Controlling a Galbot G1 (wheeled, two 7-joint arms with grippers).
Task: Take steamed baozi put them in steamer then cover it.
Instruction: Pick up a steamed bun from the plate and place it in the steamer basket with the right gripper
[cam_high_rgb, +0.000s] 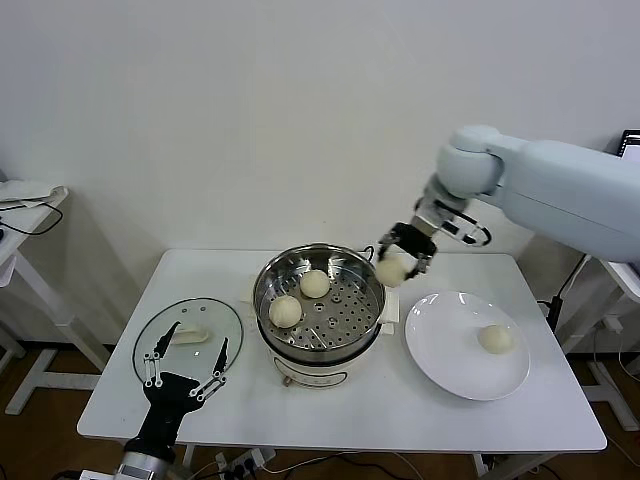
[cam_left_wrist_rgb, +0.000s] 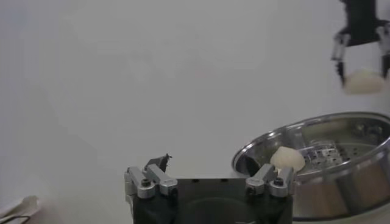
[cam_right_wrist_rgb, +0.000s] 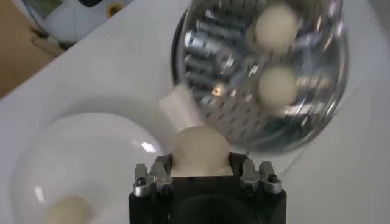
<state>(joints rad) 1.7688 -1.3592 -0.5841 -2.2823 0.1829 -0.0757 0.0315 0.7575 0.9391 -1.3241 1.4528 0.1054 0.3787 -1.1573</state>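
Observation:
The steel steamer (cam_high_rgb: 350, 322) stands mid-table with two baozi (cam_high_rgb: 314, 283) (cam_high_rgb: 286, 311) on its perforated tray. My right gripper (cam_high_rgb: 402, 262) is shut on a third baozi (cam_high_rgb: 392, 270) and holds it in the air just over the steamer's right rim; the right wrist view shows this bun (cam_right_wrist_rgb: 200, 149) between the jaws, with the steamer (cam_right_wrist_rgb: 317, 91) beyond. A fourth baozi (cam_high_rgb: 495, 338) lies on the white plate (cam_high_rgb: 450, 350). The glass cover (cam_high_rgb: 225, 325) lies flat at the left. My left gripper (cam_high_rgb: 186, 368) is open just in front of the cover.
The steamer's white side handle sticks out towards the plate. A small white side table (cam_high_rgb: 30, 215) stands at the far left. The wall runs behind the table's back edge.

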